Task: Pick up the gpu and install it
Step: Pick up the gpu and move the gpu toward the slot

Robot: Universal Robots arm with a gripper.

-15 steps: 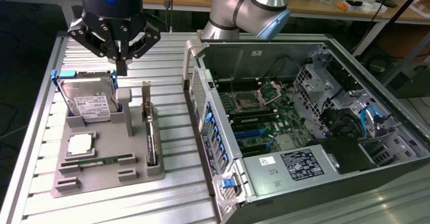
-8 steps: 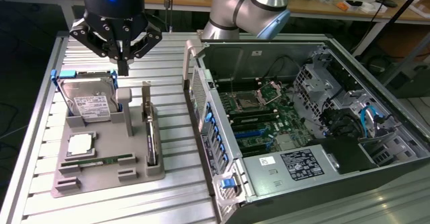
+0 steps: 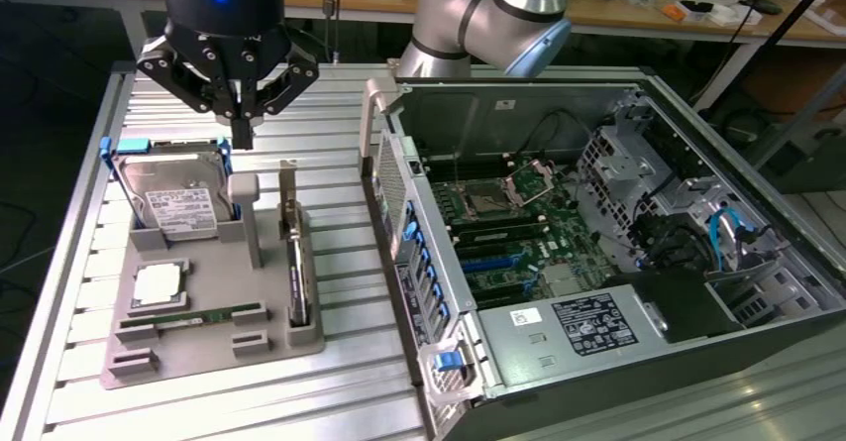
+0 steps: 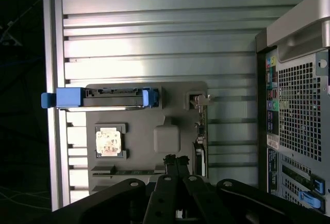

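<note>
The gpu (image 3: pixel 296 263) is a thin dark card standing on edge in a slot along the exterior view's right side of the grey holder (image 3: pixel 212 347), with its pale bracket at the far end. In the wrist view the gpu (image 4: pixel 201 131) appears edge-on. My gripper (image 3: pixel 242 132) hangs above the holder's far end, between the hard drive and the gpu and a little to the exterior view's left of the bracket. Its fingers (image 4: pixel 175 164) are shut together with nothing between them.
The holder also carries a silver hard drive (image 3: pixel 176 203) in a blue caddy, a processor chip (image 3: pixel 158 282) and a green memory stick (image 3: pixel 185 317). An open computer case (image 3: pixel 569 233) with its motherboard exposed lies to the exterior view's right on the slatted metal table (image 3: pixel 331 382).
</note>
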